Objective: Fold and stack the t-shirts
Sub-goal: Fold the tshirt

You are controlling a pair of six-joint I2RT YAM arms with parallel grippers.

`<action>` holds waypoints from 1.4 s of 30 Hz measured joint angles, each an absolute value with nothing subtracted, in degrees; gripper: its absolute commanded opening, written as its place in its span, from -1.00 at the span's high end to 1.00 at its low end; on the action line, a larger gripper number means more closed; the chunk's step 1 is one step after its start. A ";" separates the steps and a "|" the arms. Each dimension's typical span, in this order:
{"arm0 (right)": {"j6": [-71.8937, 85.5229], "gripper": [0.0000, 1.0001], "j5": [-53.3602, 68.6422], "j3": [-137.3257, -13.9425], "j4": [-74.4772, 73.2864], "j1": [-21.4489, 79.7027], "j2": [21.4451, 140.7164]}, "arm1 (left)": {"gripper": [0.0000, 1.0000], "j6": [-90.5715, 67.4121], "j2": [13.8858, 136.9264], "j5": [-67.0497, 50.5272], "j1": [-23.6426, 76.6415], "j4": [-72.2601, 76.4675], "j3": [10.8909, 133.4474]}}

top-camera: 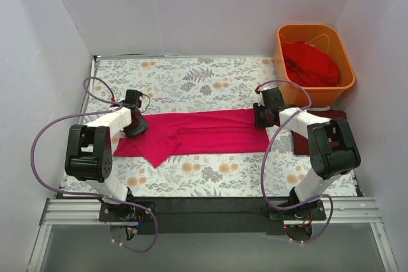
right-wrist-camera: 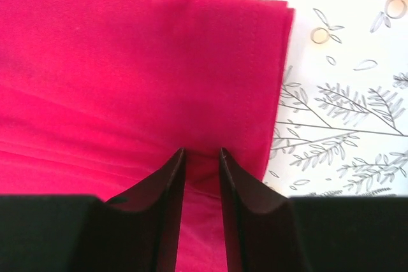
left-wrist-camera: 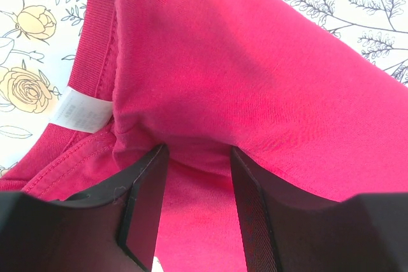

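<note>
The magenta-pink t-shirt (top-camera: 204, 130) lies stretched into a long band across the floral cloth, with a loose flap hanging toward the front left. My left gripper (top-camera: 136, 125) is at its left end, by the collar and the white label (left-wrist-camera: 80, 114). A fold of the shirt (left-wrist-camera: 255, 62) runs between its fingers, and my left gripper (left-wrist-camera: 197, 151) is part open around it. My right gripper (top-camera: 261, 119) is at the right end, by the hem. There my right gripper (right-wrist-camera: 201, 152) has its jaws part open over the shirt (right-wrist-camera: 127, 62). A dark maroon t-shirt (top-camera: 299, 143) lies under the right arm. A scarlet t-shirt (top-camera: 311, 62) sits in the tub.
The orange tub (top-camera: 280, 36) stands at the back right corner, close behind the right gripper. The grey floral cloth (top-camera: 191, 81) covers the table. White walls close in the left, back and right sides. A black rail runs along the near edge.
</note>
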State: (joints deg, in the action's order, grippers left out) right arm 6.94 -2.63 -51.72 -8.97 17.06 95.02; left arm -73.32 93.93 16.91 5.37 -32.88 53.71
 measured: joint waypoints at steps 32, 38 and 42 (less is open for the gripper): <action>7.79 0.40 8.91 -59.11 -8.43 13.91 97.21 | 0.09 -74.28 89.38 10.96 12.38 -43.27 59.31; 8.12 0.40 9.87 -60.82 -7.66 14.22 102.35 | 0.17 -74.30 94.70 10.20 15.70 -41.95 60.01; 8.40 0.39 8.88 -62.13 -6.72 14.24 105.03 | 0.28 -74.24 96.33 10.09 16.14 -41.74 59.22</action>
State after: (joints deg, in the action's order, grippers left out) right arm 8.40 8.88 -62.13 -6.72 14.24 105.03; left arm -74.24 96.33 10.09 16.14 -41.74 59.22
